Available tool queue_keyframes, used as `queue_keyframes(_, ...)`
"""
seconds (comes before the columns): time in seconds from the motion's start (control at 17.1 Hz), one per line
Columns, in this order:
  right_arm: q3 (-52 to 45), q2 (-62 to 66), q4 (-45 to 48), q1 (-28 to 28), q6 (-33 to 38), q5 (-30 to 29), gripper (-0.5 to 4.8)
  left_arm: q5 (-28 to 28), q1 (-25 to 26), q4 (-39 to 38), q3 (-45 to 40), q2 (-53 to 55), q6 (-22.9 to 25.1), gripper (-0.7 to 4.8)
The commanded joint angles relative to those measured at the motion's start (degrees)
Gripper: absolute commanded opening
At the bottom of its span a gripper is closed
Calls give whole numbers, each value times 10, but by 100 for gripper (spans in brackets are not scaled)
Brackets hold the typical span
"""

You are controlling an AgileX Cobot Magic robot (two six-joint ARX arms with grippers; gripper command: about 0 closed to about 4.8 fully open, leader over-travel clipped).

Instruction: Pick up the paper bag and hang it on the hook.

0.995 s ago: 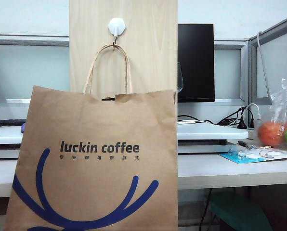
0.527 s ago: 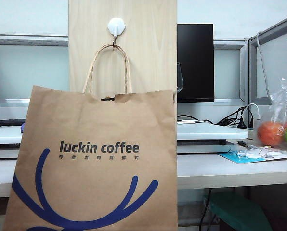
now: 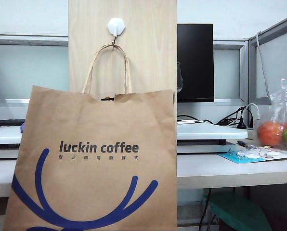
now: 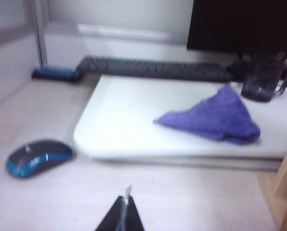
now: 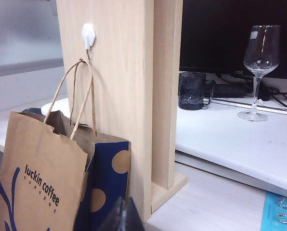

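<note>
Nothing shifted, paper bag (image 3: 93, 163) on hook (image 3: 116, 26), left hand (image 4: 125, 216) shut, right hand (image 5: 124, 216) shut

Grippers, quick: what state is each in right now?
Left gripper: jaws closed, holding nothing, over the desk.
Right gripper: jaws closed, holding nothing, beside the paper bag hanging on the hook.

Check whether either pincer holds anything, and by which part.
Nothing held. Left pincer and right pincer are shut and empty; the bag hangs by its handle on the hook.
</note>
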Motion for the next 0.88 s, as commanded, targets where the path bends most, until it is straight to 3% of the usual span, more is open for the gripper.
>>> queue_keyframes(0.06,-4,0,7,0,-1,-2,0,13,0,11,-8,0,-1,-5)
queue_keyframes(0.88,-4,0,7,0,-2,-2,0,30,0,12,-8,0,42,-4)
